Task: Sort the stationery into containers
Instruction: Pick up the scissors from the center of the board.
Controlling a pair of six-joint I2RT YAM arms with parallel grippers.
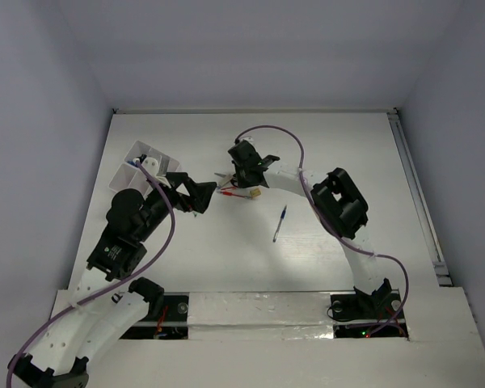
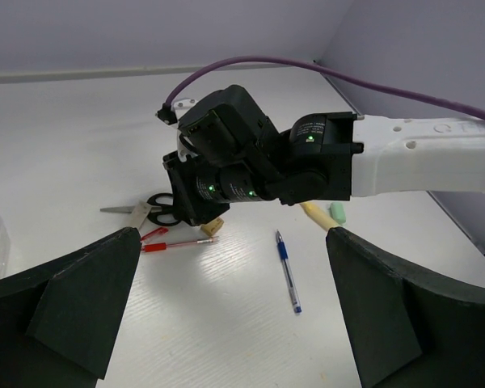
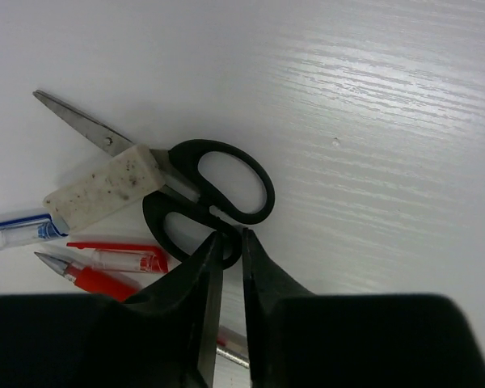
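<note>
Scissors (image 3: 264,186), black-handled, steel-bladed: flat on white worktop (image 3: 388,121), speckled off-white eraser (image 3: 105,187) over the blades, red pens (image 3: 97,280) just beside. Right claw (image 3: 229,242) pinched almost together on lower handle loop; left claw (image 2: 234,323) wide apart, empty. Step, as judged: grasp. Next: lift level, carry to white compartmented organiser box (image 1: 129,174), far left.

Overhead plus wrist close-ups; common scissors (image 3: 261,179)

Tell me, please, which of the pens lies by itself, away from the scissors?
The blue pen: it lies alone, whereas the red pen lies right beside the scissors.
</note>
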